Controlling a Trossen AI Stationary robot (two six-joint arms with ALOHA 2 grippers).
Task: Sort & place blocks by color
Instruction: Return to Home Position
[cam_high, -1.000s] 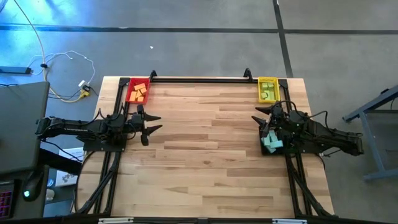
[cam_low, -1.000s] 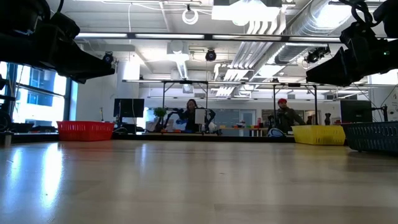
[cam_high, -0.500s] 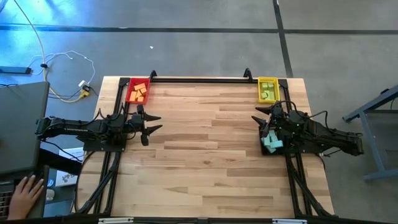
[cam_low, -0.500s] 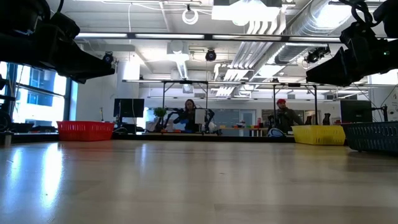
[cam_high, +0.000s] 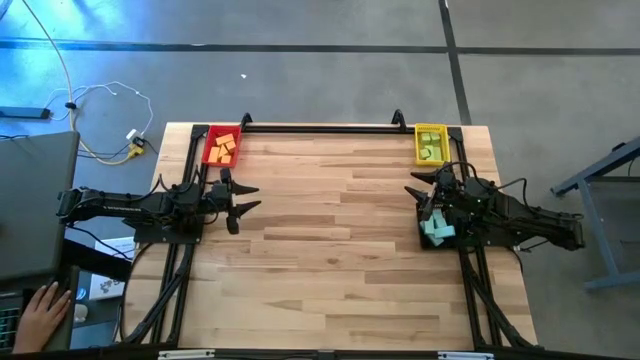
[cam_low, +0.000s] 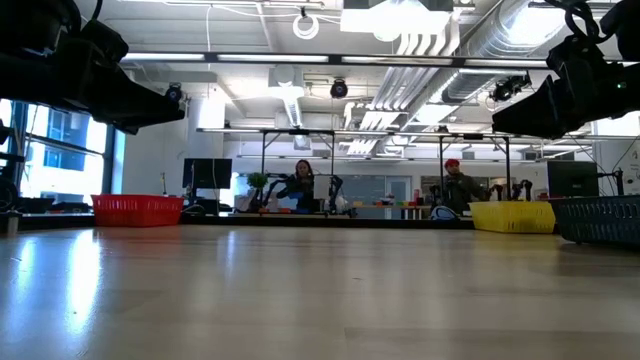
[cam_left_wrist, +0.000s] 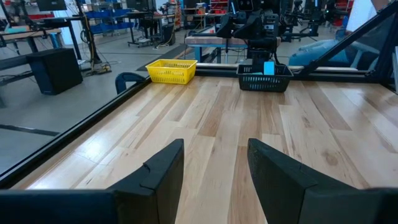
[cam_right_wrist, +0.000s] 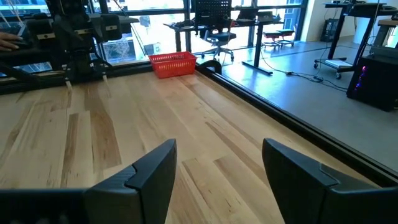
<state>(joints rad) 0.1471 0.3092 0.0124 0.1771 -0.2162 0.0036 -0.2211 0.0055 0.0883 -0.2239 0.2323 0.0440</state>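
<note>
From above, I can make out several orange blocks (cam_high: 223, 150) in the red tray (cam_high: 208, 158) and several green blocks (cam_high: 430, 153) in the yellow tray (cam_high: 417, 140). The right arm (cam_high: 510, 218) covers most of the black basket (cam_left_wrist: 255, 81) around the teal blocks (cam_high: 437, 230). Level with the worktop (cam_low: 320, 300), tray walls hide every block, and the left arm (cam_low: 90, 75) runs off the top edge. Overhead, a person's hand (cam_high: 40, 312) is cropped at the corner.

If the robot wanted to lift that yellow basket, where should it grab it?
Probably one thin upright wall of the yellow basket, at the rim, coming straight down from above: it sits open-topped, and green blocks lie inside.
</note>
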